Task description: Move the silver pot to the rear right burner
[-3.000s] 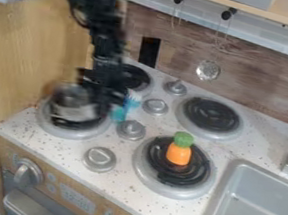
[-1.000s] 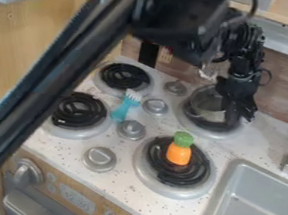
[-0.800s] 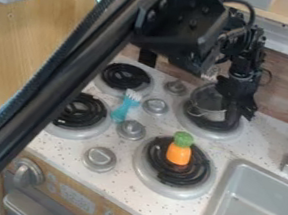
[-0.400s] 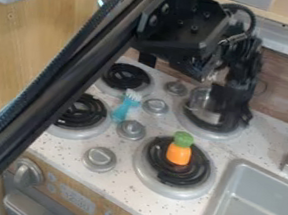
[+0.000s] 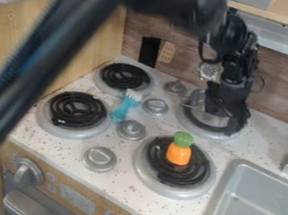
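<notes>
At the rear right burner [image 5: 209, 134], my gripper [image 5: 233, 123] hangs low, over the right side of the silver pot [image 5: 206, 116]. The pot stands on or just over that burner, near its middle, with its right part hidden behind the gripper. Whether the pot touches the coil I cannot tell. How the gripper's jaws stand is not clear from this angle.
An orange and green toy [image 5: 180, 150] stands on the front right burner. A teal brush [image 5: 126, 105] lies between the left burners and the knobs. The sink [image 5: 262, 197] is at the lower right, and utensils hang on the back wall.
The pot and gripper came from the front left burner to the rear right one. Lately the pot has levelled and the arm's upper links have shifted left, while the gripper has stayed beside the pot.
</notes>
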Robot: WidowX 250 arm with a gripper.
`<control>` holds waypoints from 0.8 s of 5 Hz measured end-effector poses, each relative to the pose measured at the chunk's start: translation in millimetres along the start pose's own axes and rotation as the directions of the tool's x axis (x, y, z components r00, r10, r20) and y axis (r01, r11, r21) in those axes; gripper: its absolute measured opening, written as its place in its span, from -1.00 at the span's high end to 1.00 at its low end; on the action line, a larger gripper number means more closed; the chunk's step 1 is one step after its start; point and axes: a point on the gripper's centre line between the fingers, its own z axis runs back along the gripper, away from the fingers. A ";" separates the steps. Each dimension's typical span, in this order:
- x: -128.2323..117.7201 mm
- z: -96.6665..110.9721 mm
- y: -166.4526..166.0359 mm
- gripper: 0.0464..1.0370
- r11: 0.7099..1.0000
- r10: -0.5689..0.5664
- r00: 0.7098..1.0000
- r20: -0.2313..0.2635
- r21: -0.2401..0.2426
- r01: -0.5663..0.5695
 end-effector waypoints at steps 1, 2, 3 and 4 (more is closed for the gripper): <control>-10.2 36.6 2.8 -0.94 0.999 0.030 0.995 0.097 0.007 -0.031; -36.0 58.7 10.6 -0.92 0.996 0.080 0.993 0.084 0.031 -0.083; -65.0 76.1 30.1 -0.92 0.978 0.197 0.980 -0.029 0.070 -0.194; -96.5 83.7 31.2 -0.92 0.958 0.279 0.945 -0.172 0.116 -0.262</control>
